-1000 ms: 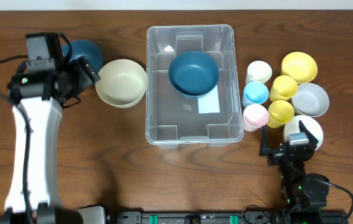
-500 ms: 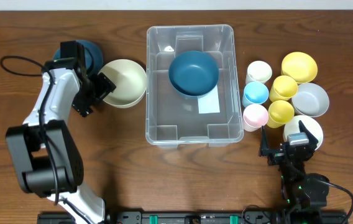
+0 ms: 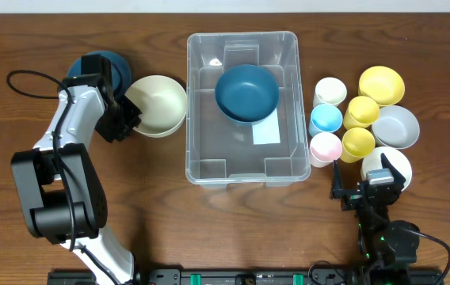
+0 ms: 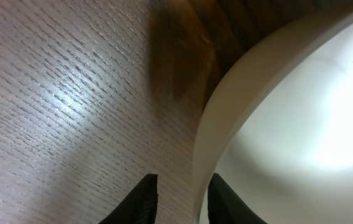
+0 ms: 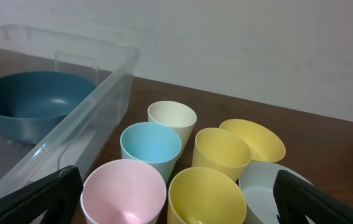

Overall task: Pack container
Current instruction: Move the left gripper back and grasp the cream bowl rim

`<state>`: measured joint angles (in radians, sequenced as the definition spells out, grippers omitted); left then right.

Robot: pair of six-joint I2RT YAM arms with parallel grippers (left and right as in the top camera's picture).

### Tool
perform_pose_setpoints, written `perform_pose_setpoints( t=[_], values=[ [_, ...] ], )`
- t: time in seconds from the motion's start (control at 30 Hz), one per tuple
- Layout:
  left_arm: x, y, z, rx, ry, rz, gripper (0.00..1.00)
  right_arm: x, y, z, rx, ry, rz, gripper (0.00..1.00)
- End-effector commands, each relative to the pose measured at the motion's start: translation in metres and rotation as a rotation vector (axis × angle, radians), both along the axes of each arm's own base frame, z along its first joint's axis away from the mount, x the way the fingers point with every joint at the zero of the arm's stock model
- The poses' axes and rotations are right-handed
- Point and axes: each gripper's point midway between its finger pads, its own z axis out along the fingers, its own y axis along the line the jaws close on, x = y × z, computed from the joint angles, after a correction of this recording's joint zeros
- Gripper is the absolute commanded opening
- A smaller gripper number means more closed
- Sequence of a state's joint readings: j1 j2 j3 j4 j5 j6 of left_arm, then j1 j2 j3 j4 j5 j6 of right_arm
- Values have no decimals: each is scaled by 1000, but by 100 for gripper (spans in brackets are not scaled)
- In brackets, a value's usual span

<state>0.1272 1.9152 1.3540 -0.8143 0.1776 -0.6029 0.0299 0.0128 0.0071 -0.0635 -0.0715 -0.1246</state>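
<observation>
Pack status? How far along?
Done: one dark blue bowl sits in the container. In hand: left end effector straddles the rim of the cream bowl, grip unconfirmed. Left: second blue bowl, five cups, yellow bowl, grey bowl, white bowl, all outside it.

The wooden table (image 3: 154,222) carries the container (image 3: 241,36), a cream bowl (image 3: 162,103), and clustered cups (image 3: 326,119).

Probably a robotics lab: left arm (image 3: 59,158) and right arm (image 3: 383,229) stand at a wooden bench (image 3: 154,214), plain white wall (image 5: 257,50) behind.
</observation>
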Motion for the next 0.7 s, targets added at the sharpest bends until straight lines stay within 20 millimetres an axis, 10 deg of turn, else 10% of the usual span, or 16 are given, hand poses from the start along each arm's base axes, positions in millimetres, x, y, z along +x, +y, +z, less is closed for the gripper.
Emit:
perform_pose_setpoints(
  t=[0.0, 0.67],
  values=[
    [-3, -1, -3, -1, 18, -1, 26, 0, -1, -1, -7, 3, -1, 99],
    [-23, -3, -4, -4, 87, -84, 6, 0, -1, -1, -7, 3, -1, 99]
  ],
)
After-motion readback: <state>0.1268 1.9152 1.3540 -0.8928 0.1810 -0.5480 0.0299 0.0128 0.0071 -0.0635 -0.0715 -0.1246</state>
